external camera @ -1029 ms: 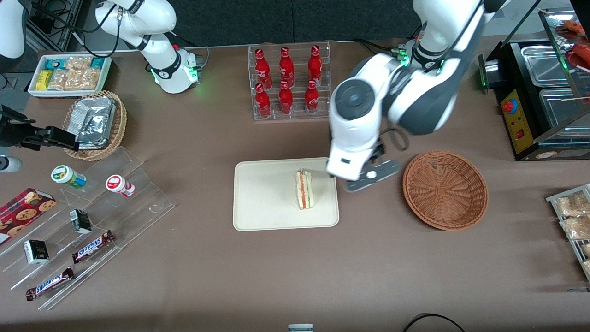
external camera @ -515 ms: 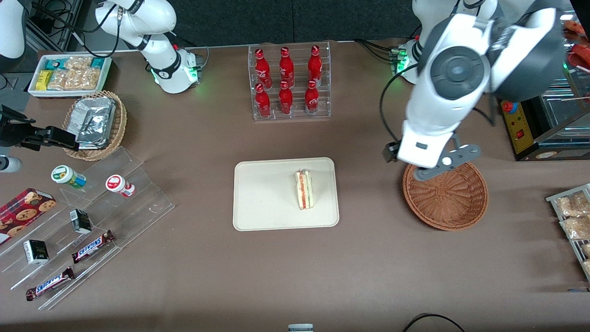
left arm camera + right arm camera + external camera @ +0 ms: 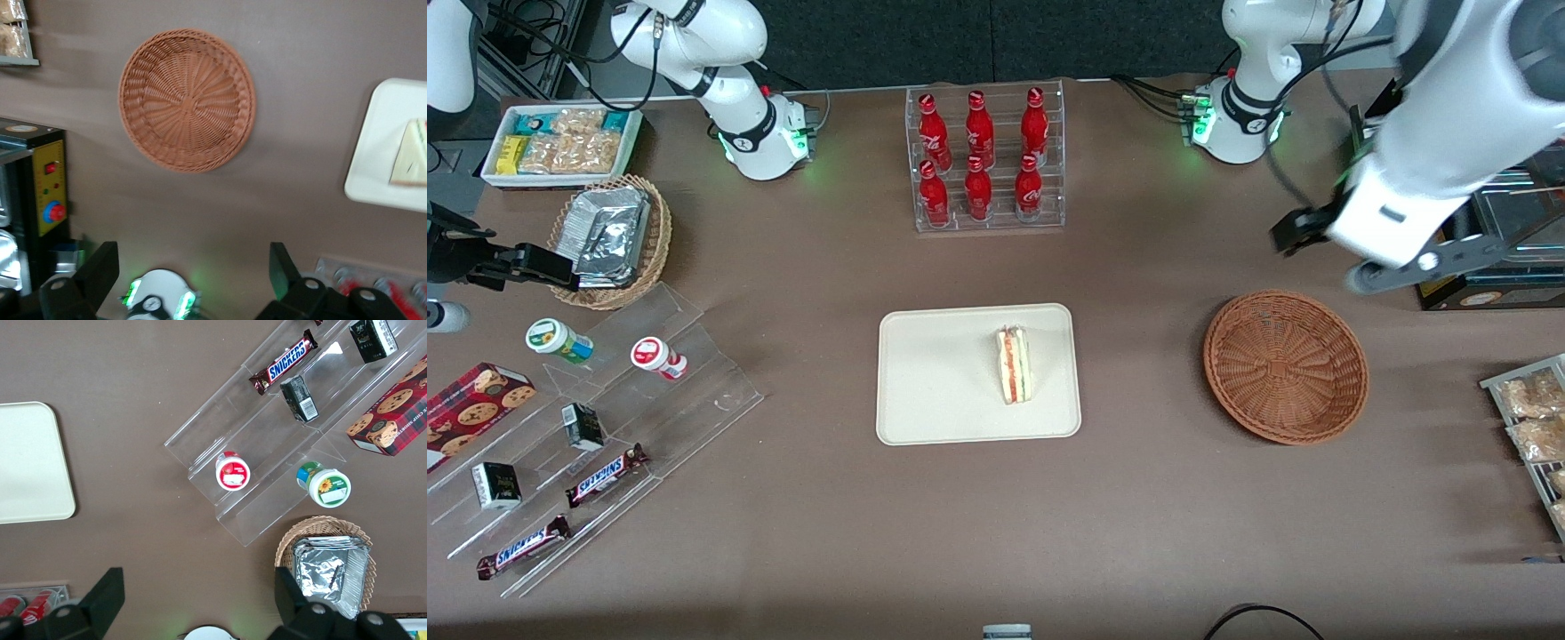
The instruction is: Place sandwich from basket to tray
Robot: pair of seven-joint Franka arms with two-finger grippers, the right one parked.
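The sandwich (image 3: 1014,364) stands on its edge on the cream tray (image 3: 943,382), red and pale filling facing up; it also shows in the left wrist view as a white wedge (image 3: 410,155) on the tray (image 3: 380,143). The reddish-brown wicker basket (image 3: 1286,365) (image 3: 187,99) holds nothing. My gripper (image 3: 193,270) is open with nothing between its black fingers (image 3: 101,268), held high above the table. In the front view it hangs at the working arm's end (image 3: 1383,262), farther from the camera than the basket and well apart from it.
A clear rack of red bottles (image 3: 984,158) stands farther back than the tray. A black heated display case (image 3: 1463,191) sits beside the gripper. Snack packets (image 3: 1529,413) lie near the basket. Acrylic steps with candy bars (image 3: 587,418) and a foil-packet basket (image 3: 612,236) lie toward the parked arm's end.
The gripper rose from beside the tray, crossed over the basket's rim and now hangs higher near the display case. The sandwich stays on the tray.
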